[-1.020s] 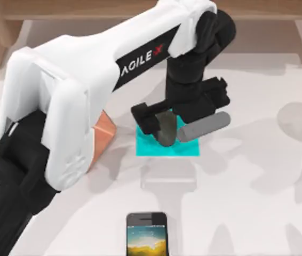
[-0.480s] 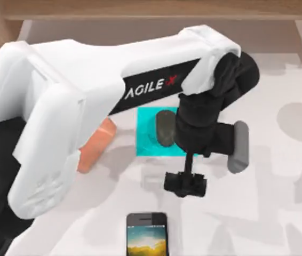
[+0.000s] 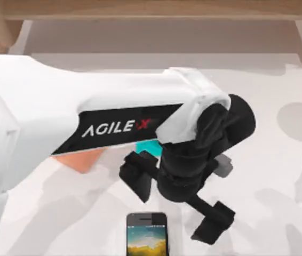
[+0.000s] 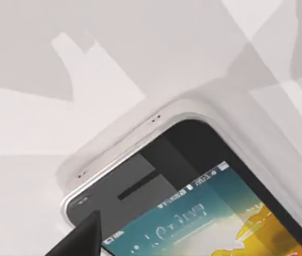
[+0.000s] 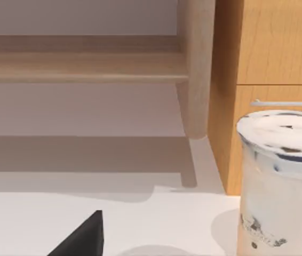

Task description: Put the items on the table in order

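The smartphone (image 3: 146, 234) lies flat at the table's (image 3: 279, 213) front edge, its colourful screen up. My left gripper (image 3: 173, 198) hovers just behind and to the right of it, open, with nothing between its widely spread fingers (image 3: 135, 173). In the left wrist view the phone's top end (image 4: 204, 213) is close below, with one dark fingertip (image 4: 81, 240) beside its corner. The mouse is hidden under the left arm. A dark corner of my right gripper (image 5: 84, 237) shows over bare tabletop.
A sliver of the cyan pad (image 3: 148, 148) and part of the salmon-orange stand (image 3: 79, 159) peek out below the left arm. The wooden shelf (image 3: 151, 8) runs along the back. A white lidded cup (image 5: 279, 181) stands by a wooden cabinet in the right wrist view.
My left gripper left the mouse lying on the cyan pad, swung forward toward the phone and spread its fingers wide. The arm now covers the mouse and most of the pad.
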Action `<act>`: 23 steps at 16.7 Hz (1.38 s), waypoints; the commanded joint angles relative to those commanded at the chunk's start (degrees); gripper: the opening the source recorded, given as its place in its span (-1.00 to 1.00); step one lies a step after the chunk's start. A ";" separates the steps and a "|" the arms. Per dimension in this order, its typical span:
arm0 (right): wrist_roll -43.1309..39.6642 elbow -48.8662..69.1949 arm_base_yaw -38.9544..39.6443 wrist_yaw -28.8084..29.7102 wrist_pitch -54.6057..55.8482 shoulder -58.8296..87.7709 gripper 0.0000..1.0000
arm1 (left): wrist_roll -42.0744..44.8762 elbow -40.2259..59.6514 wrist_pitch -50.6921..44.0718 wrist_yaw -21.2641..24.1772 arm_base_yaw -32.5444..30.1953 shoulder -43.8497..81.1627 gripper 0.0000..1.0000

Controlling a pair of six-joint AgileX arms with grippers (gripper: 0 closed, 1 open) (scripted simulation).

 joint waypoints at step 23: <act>0.00 0.00 0.00 0.00 0.00 0.00 1.00 | -44.97 -24.82 16.80 -1.99 -3.54 -13.79 1.00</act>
